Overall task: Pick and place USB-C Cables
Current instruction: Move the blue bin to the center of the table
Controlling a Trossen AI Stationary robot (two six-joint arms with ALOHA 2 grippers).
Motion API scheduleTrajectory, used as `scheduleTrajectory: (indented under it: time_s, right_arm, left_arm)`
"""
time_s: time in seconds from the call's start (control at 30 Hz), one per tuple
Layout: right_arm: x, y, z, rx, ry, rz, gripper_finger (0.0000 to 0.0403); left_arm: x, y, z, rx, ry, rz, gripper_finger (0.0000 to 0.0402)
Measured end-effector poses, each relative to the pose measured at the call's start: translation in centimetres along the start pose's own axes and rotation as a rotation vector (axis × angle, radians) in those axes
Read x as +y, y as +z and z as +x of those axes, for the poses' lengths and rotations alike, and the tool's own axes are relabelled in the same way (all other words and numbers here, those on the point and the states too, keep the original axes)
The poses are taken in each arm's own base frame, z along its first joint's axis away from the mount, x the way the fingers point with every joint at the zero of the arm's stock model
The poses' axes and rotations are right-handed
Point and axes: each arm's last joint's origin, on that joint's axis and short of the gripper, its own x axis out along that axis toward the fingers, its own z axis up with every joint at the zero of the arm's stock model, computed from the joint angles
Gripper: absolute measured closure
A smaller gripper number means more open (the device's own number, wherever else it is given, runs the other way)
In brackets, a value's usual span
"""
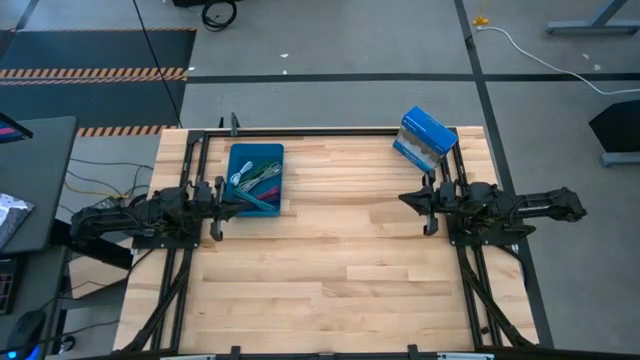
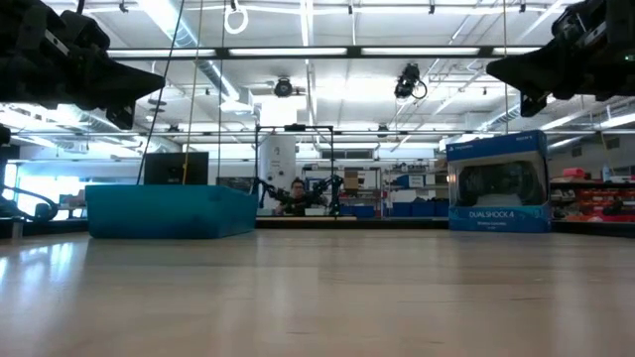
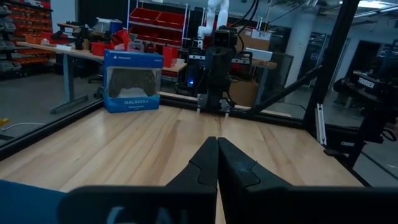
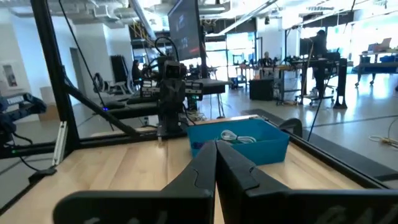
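Blue-and-white box [image 2: 498, 182], standing on the table's far edge: "DUALSHOCK 4" printed low on its front face, PlayStation branding on the strip along its top. Other legible lettering in view: "TROSSEN" on a robot arm.

The pale wooden table [image 1: 340, 260] carries a blue rectangular tray [image 1: 272, 198] at its far left, with coiled USB-C cables [image 1: 255, 178] inside, and a blue-and-white DualShock 4 controller box [image 1: 425, 139] at the far right corner.
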Motion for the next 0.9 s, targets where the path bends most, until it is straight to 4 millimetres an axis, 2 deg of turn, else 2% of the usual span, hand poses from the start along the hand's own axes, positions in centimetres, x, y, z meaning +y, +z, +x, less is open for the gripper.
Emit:
scheduleTrajectory:
  time_s: [0.17,0.3,0.4,0.47,0.6,0.7,0.8,0.9]
  right_arm:
    - [0.1,1.4,1.3,0.012,-0.015,-0.024,0.0392]
    - [0.7,3.2,4.1,0.082,-0.014,-0.086,0.0392]
    - [1.4,4.4,8.2,0.187,0.001,-0.158,0.0392]
    - [2.0,4.8,11.6,0.26,0.036,-0.219,0.0392]
    - [3.0,4.8,18.8,0.377,0.145,-0.331,0.0391]
    - [3.4,4.6,23.4,0.452,0.217,-0.395,0.0391]
    - [3.3,4.2,27.0,0.551,0.259,-0.48,0.0391]
    - [2.7,3.6,29.5,0.661,0.307,-0.604,0.0389]
  left_arm:
    - [0.0,0.3,0.0,-0.026,-0.004,-0.001,0.0397]
    - [-0.1,0.5,0.0,-0.053,-0.008,-0.002,0.0397]
    - [-0.1,0.7,0.0,-0.072,-0.011,-0.002,0.0397]
    - [-0.1,0.8,0.0,-0.079,-0.012,-0.003,0.0397]
    - [-0.1,0.7,0.0,-0.072,-0.011,-0.007,0.0397]
    - [-0.1,0.4,0.0,-0.045,-0.008,-0.012,0.0397]
    - [0.0,0.1,0.0,-0.008,-0.002,-0.01,0.0397]
    - [0.0,-0.2,0.0,0.018,0.003,-0.01,0.0397]
